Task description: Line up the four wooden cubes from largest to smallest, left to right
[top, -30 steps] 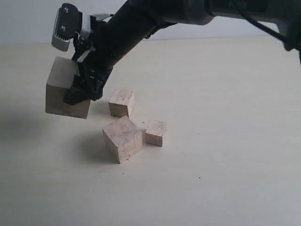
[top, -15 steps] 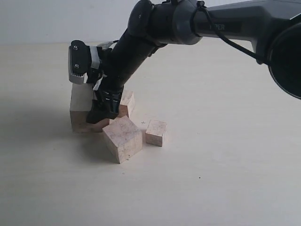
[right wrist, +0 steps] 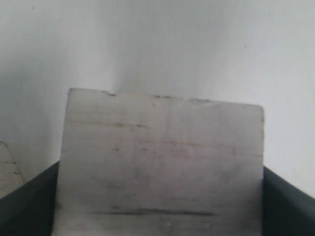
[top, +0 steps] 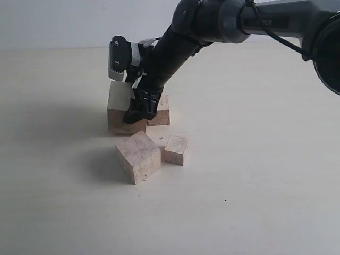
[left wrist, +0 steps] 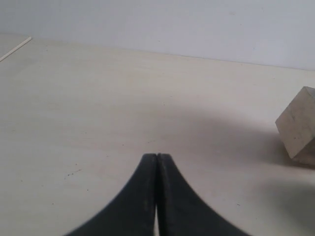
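Note:
My right gripper [top: 139,108] reaches across to the left and is shut on the largest wooden cube [top: 120,110], which seems to rest on the table. In the right wrist view this cube [right wrist: 162,157] fills the space between the fingers [right wrist: 288,201], with a thin dark groove low on its face. A mid-sized cube [top: 161,113] touches the gripper's right side. Nearer the front lie the second-largest cube [top: 138,157], turned at an angle, and the smallest cube [top: 176,149] beside it. My left gripper [left wrist: 157,156] is shut and empty over bare table.
The pale tabletop [top: 255,175] extends all around the cubes. One tilted wooden cube [left wrist: 300,129] shows at the edge of the left wrist view; which one it is I cannot tell. The left arm is out of the exterior view.
The right arm has lowered the largest cube from the air and slid it to the right. The mid-sized cube has been pushed to the right with it.

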`<state>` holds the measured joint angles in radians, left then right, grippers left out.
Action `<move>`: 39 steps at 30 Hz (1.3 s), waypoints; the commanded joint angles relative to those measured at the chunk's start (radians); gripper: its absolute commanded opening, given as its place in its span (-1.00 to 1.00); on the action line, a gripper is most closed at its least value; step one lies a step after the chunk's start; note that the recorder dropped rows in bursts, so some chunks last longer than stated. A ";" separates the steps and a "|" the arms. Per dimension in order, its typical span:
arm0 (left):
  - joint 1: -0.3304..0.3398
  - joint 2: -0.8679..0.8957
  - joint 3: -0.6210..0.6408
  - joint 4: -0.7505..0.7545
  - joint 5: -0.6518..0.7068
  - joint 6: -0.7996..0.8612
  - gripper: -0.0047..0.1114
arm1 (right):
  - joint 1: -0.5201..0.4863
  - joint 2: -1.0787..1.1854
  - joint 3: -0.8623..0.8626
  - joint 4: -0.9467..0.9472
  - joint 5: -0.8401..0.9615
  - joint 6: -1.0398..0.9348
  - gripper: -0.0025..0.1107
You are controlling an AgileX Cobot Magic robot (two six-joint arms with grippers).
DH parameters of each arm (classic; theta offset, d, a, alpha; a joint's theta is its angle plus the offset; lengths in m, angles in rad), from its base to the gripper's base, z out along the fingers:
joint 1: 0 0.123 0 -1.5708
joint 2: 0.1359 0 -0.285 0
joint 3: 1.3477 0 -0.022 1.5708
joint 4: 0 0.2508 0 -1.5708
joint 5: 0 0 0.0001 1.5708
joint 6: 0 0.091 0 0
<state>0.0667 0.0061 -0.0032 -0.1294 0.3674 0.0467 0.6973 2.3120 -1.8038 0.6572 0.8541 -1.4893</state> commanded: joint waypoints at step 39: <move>-0.006 -0.006 0.003 0.002 -0.011 0.000 -0.92 | -0.005 0.057 -0.050 0.128 -0.019 -0.006 0.48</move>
<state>0.0667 0.0061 -0.0032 -0.1294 0.3674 0.0467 0.6952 2.3727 -1.8475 0.7646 0.8521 -1.4925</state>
